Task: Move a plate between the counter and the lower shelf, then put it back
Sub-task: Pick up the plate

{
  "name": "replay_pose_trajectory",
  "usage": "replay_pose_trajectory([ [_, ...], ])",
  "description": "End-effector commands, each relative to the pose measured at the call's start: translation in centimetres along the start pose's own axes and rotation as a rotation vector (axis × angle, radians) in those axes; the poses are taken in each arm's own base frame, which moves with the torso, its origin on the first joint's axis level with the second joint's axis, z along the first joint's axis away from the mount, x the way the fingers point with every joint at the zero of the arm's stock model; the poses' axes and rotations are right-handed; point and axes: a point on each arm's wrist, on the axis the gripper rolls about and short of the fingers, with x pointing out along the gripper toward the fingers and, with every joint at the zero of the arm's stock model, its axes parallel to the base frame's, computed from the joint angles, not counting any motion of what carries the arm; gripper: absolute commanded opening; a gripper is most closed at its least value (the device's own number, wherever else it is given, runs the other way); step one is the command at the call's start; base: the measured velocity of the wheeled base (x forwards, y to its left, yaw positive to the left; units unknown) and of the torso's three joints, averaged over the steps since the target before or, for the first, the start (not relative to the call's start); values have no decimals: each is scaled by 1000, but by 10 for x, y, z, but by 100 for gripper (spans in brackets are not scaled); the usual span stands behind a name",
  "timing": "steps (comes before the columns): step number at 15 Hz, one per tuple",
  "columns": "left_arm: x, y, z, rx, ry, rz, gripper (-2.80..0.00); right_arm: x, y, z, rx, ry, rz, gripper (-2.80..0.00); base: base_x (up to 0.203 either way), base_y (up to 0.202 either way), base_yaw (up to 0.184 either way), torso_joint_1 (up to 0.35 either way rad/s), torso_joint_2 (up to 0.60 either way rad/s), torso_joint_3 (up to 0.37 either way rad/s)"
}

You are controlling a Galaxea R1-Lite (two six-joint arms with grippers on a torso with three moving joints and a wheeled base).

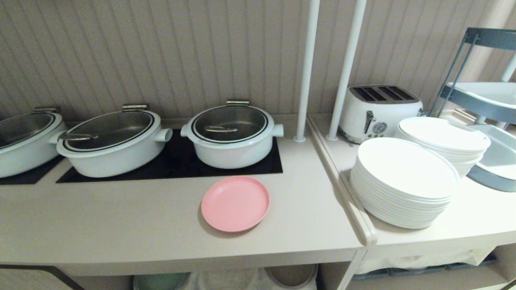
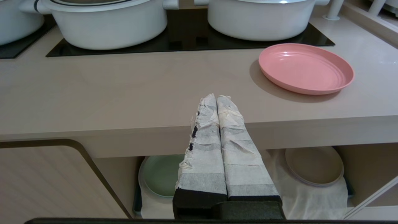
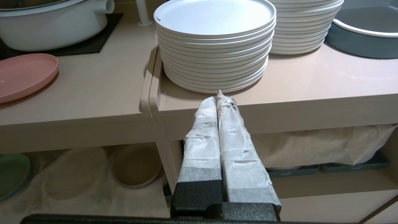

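Left gripper (image 2: 216,97): nearest of all, in front of the surface's thick front edge; taped fingers pressed together, holding nothing, touching nothing.
Right gripper (image 3: 219,95): likewise closed and empty, held before the adjoining top, below the near stack of white plates (image 3: 214,43).
Lower shelf (image 2: 314,199): open cubby under the surface, floor draped in wrinkled white cloth; a green plate (image 2: 161,174) lies to one side, a brown-grey plate (image 2: 314,165) to the other.
Surface (image 1: 121,225): the counter, smooth glossy beige with a thick front edge.
Plate (image 1: 235,203): pink, lying flat and upright on the surface, just in front of the black hob (image 1: 177,161) and well apart from both grippers.
Plate handling (judgement): probably light, stiff plastic, not fragile; its matte face should grip fairly well, though it may slide on the glossy top when nudged.
Where to take hold (judgement): the low raised rim on the near side, one finger over and one under, since the flat centre offers no purchase.
Pots (image 1: 231,135): white, lidded, standing on the hob behind the plate.
Toaster (image 1: 379,110): farthest, at the wall on the adjoining top.
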Motion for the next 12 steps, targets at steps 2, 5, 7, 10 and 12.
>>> replay_pose_trajectory([
  [2, 0, 0, 0, 1, -1, 1, -280, 0, 0, 0, 0, 0, 0, -280, 0, 0, 0, 0, 0, 0],
  [5, 0, 0, 0, -1, -1, 1, -280, 0, 0, 0, 0, 1, 0, -280, 0, 0, 0, 0, 0, 0],
  [7, 0, 0, 0, -1, -1, 1, -280, 0, 0, 0, 0, 0, 0, -280, 0, 0, 0, 0, 0, 0],
  [10, 0, 0, 0, -1, -1, 1, -280, 0, 0, 0, 0, 1, 0, -280, 0, 0, 0, 0, 0, 0],
  [12, 0, 0, 0, -1, -1, 1, -280, 0, 0, 0, 0, 1, 0, -280, 0, 0, 0, 0, 0, 0],
])
